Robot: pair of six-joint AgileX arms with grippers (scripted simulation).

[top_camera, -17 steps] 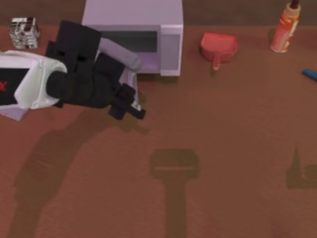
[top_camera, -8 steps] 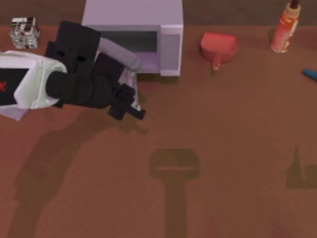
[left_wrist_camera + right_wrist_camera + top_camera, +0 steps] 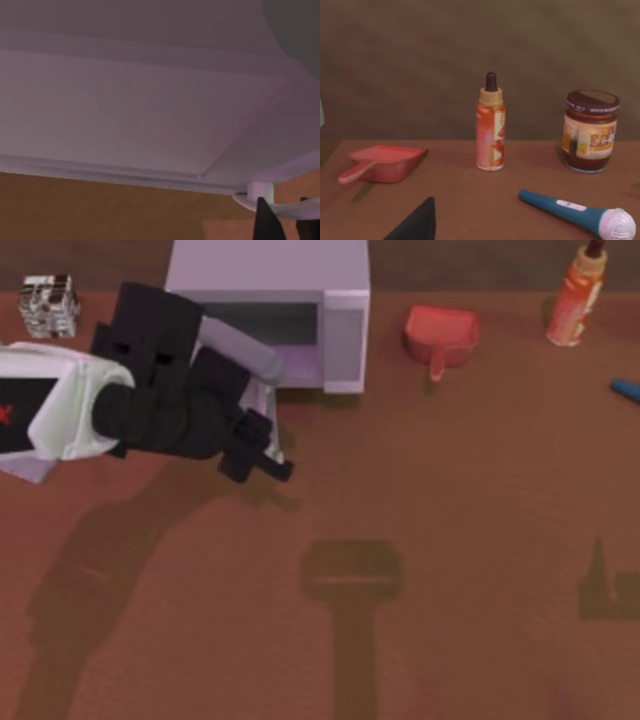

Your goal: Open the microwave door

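Microwave [image 3: 268, 275]: at the table's far edge, left of centre, lilac cavity exposed.
Microwave door [image 3: 240, 348]: swung out to the left, already well open.
Left gripper [image 3: 262, 450]: at the door's free edge — I cannot tell how wide my fingers are.
Doing it well: follow the hinge's arc, never pull straight.
Right arm: parked, out of the top view.

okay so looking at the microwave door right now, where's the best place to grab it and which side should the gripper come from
Grip the microwave door at its free outer edge, the end swung out toward the table's front, coming from the top view's left, where the left gripper already sits. The door appears hinged at the microwave's left side and stands partly open, so that far edge likely gives the most leverage. The right gripper is out of the top view.
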